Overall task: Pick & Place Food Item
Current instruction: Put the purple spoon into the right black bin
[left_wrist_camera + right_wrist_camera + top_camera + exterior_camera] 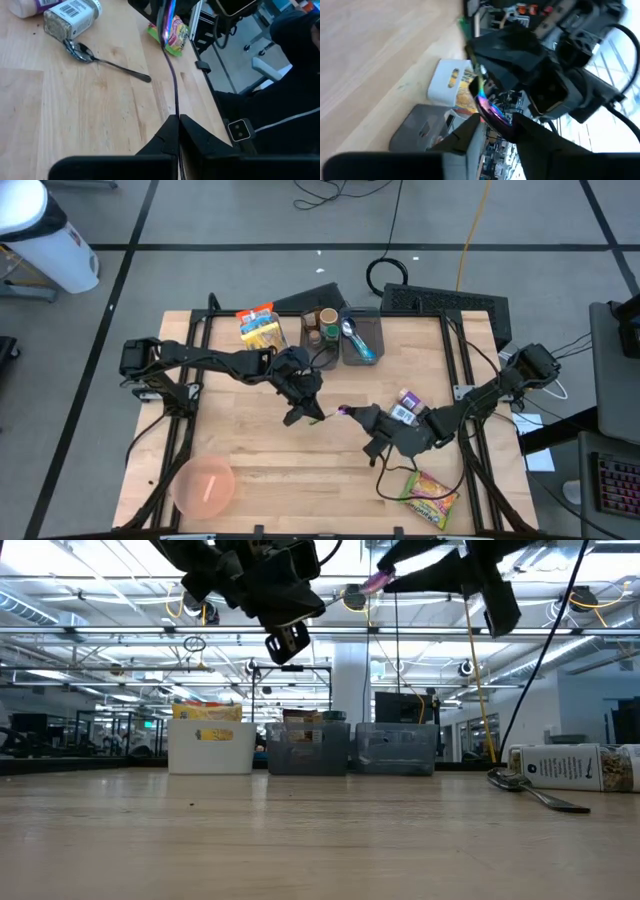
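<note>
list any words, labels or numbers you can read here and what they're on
None can be read.
Clear spice jar with white label: barcode and print, too blurred.
Green and yellow snack packet: print too small.
Yellow box in white bin: lettering blurred.

There were two grippers: the left gripper (318, 417) and the right gripper (347, 412), tip to tip over the table (250, 450). Between them was one thin purple packet (172, 75). Beyond the left gripper stood three bins (361, 340) in a row. Beside the right gripper lay two bottles (404, 413) and one spoon (100, 59); nearer the front edge lay one candy bag (430, 497). Off toward the left arm's corner sat one pink bowl (204, 486).
</note>
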Motion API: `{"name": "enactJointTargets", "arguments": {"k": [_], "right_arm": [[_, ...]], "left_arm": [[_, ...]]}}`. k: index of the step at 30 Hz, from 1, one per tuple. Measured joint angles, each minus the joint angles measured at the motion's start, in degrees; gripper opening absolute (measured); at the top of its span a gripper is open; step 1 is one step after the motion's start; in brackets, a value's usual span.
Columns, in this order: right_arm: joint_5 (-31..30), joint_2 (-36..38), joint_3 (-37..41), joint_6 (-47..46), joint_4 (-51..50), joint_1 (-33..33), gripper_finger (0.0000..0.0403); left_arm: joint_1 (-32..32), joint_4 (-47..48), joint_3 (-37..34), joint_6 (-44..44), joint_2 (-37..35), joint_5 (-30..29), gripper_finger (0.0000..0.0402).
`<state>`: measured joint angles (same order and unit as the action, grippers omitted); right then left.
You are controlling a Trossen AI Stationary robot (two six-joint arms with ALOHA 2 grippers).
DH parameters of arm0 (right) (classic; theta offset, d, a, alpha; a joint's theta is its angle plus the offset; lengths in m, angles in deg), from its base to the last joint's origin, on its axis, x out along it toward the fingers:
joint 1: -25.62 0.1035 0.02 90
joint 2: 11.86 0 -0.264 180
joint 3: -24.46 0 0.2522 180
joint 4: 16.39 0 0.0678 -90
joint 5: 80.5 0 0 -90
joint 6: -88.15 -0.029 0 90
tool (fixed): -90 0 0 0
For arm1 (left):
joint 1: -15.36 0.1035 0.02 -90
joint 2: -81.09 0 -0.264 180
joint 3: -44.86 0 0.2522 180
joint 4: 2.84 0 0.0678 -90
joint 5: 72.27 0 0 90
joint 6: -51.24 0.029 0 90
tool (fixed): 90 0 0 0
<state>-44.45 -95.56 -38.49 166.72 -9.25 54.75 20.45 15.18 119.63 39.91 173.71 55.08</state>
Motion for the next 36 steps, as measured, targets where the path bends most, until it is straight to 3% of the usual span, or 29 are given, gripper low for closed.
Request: {"name": "enactJointTargets", "arguments": {"k": [11,21,26,31,36], "right_arm": [[-7.4,0.0,0.0,-8.3,5.7,0.1,0.0204],[-15.6,6.8,0.4,-19.4,2.8,5.0,0.0226],[-16.0,13.6,4.6,-36.2,2.9,8.2,0.0219],[-11.1,17.7,10.0,-54.1,5.9,8.0,0.0218],[-6.9,15.5,16.5,-60.0,20.1,4.3,0.0214]], "left_arm": [[-1.8,-2.7,0.1,4.7,0.0,-5.5,0.0001],[-2.3,-6.5,0.0,9.6,-0.8,-11.6,0.0],[-2.8,-11.9,0.0,13.9,-2.6,-19.9,0.0],[-4.3,-23.9,0.0,16.9,-2.7,-29.8,0.0],[-6.5,-35.7,0.1,19.2,0.1,-39.8,0.0]]}}
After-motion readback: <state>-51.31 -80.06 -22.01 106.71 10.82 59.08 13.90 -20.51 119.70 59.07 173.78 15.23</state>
